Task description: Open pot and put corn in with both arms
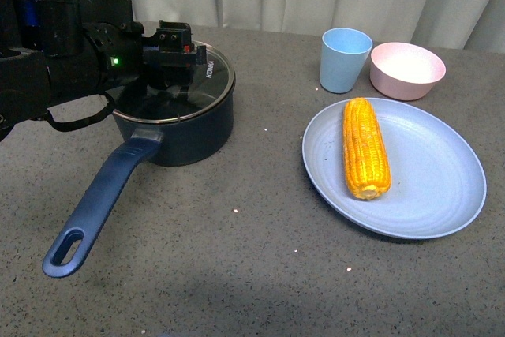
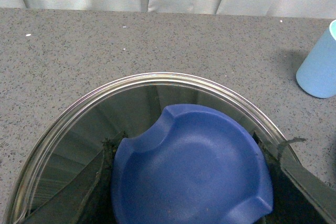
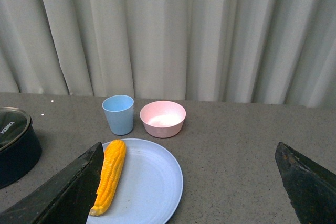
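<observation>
Left jaws clasp lid knob [image 2: 191, 166]; corn [image 1: 366, 147] lies inside plate [image 1: 438, 187] rim.

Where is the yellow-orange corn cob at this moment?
In the front view, the yellow-orange corn cob lies on the round pale-blue plate at the right, just nearer than the pale-blue cup.

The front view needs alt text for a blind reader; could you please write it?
The left pincer is at the glass lid of a blue pot. To its right, corn lies on a blue plate, with a blue cup and pink bowl behind.
</observation>
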